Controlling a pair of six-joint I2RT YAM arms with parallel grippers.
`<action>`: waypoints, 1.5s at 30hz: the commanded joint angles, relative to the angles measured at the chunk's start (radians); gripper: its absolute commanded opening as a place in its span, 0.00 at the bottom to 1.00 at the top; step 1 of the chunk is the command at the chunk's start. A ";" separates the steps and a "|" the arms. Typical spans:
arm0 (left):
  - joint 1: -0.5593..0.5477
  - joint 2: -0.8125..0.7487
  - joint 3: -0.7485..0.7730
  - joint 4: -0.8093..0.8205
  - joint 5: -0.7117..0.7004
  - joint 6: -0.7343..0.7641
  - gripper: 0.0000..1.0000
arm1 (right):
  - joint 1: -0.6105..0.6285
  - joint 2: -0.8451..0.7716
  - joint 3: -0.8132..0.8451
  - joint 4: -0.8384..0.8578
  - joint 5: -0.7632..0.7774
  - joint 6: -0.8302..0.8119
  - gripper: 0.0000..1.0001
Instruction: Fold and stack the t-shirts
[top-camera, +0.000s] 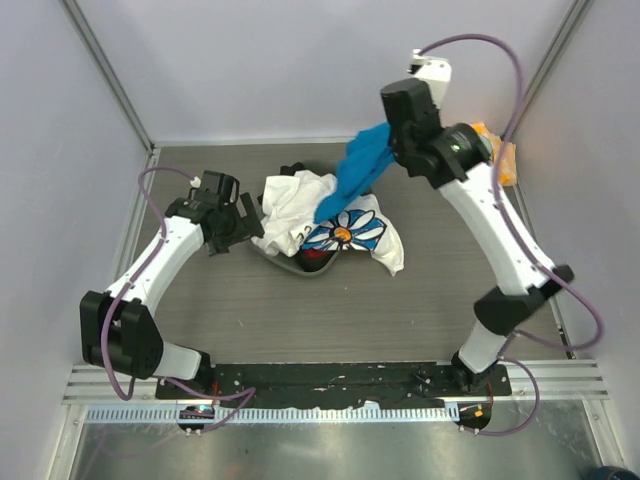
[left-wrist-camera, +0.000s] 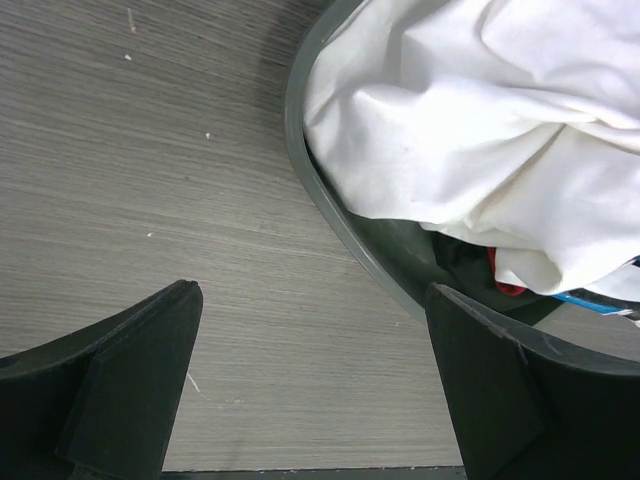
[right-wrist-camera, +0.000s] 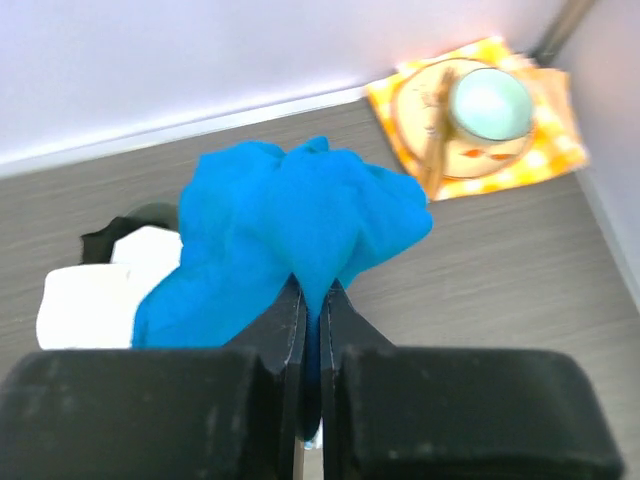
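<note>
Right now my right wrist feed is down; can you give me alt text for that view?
The right gripper is shut on a bunched bright blue t-shirt, held up above the grey table. Behind it lies an orange-and-white checked napkin holding blurred dishes; white cloth shows at lower left.

The tabletop (top-camera: 400, 320) is grey with a fine wood grain, walled in on three sides. Near its middle sits a dark grey basket (left-wrist-camera: 395, 260), and a white daisy-print t-shirt (top-camera: 345, 232) spills over its rim onto the surface. An orange-and-white checked napkin (right-wrist-camera: 560, 150) lies in the far right corner. A black mounting plate (top-camera: 330, 378) runs along the near edge.
</note>
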 joint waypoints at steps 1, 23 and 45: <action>0.003 0.030 0.029 0.025 0.032 0.007 1.00 | -0.011 -0.186 -0.180 -0.006 0.235 0.039 0.01; -0.059 0.211 0.209 0.101 0.140 0.004 1.00 | -0.035 -0.358 -0.935 0.132 0.063 0.211 0.95; -0.527 0.573 0.641 0.011 0.033 0.051 0.99 | -0.037 -0.355 -1.091 0.230 -0.019 0.209 0.97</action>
